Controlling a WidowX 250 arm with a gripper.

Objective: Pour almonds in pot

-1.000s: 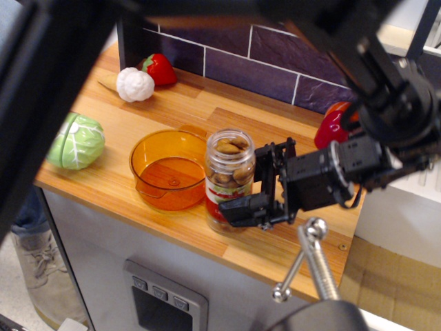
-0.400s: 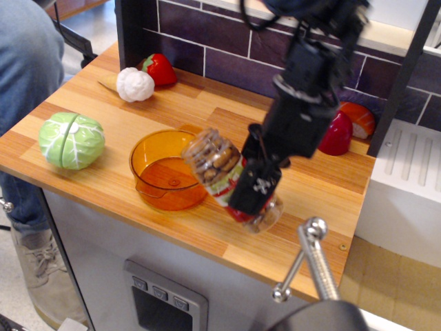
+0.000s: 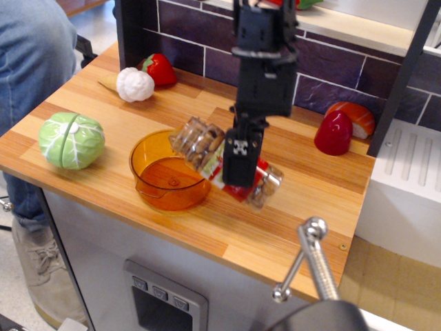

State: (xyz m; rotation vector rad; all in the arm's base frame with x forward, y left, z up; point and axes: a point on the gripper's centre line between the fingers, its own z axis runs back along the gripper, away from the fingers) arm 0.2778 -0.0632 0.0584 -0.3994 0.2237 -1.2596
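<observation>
You have the wooden surface [image 3: 138, 117] with everything set out on it, and the job is roughly at its midpoint as I judge it: the jar is up and tipped, but nothing has landed yet. The pot [image 3: 167, 170] sits near the front edge, left of centre, translucent orange, and its floor looks bare, with no nuts showing through. So the pick and the tilt are behind you; what is left is getting the contents out and into the pot.

The arm comes down from above, and your pincer [image 3: 241, 157] is clenched on the jar [image 3: 224, 164] around its red and white label, one dark finger lying across the front of it. The jar hangs off the surface, tilted steeply, its mouth end pointing up-left and sitting right over the pot's right rim, its base lower and to the right.

The almonds [image 3: 198, 141] are small brown ovals crowded toward the mouth end, seen through the clear wall, with a few at the base end too. I cannot tell whether the mouth is open or capped. To my eye the mouth still sits a little high for a flow, so more rotation looks needed, and it should stay inside the rim to keep nuts off the wood.
</observation>
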